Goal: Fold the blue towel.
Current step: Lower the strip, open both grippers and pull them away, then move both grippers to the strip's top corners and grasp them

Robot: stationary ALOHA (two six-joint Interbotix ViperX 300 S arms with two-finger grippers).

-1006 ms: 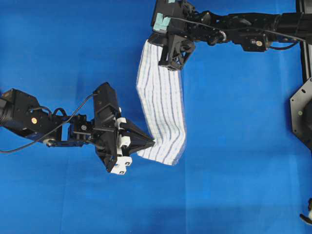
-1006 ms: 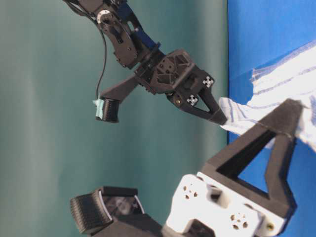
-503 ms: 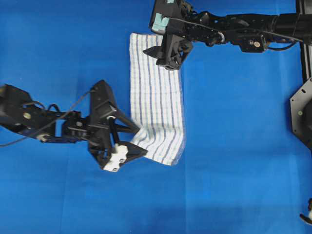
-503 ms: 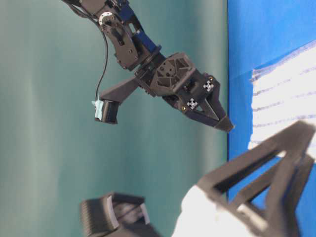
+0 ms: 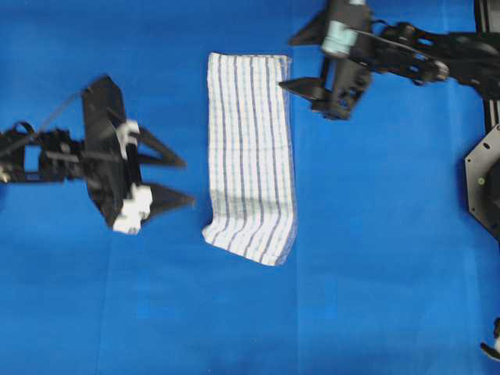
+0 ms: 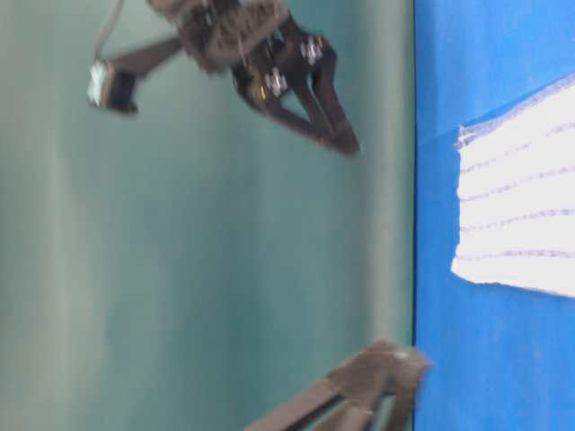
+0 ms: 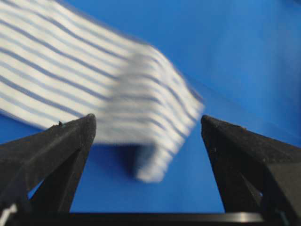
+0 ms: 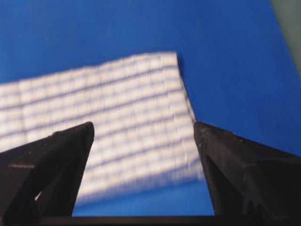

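My soft, floppy white cloth towel with thin blue stripes (image 5: 251, 156) lies flat; my left gripper (image 5: 173, 181) and right gripper (image 5: 306, 84) gape empty, so I would pinch its corners

the towel (image 5: 251, 156) lies flat in the middle of the worktop (image 5: 375, 258), the only thing on it. my left claw (image 5: 181, 181) hangs wide apart to its left, my right claw (image 5: 301, 62) wide beside its far right corner. bare blue worktop lies open on every side of the cloth.
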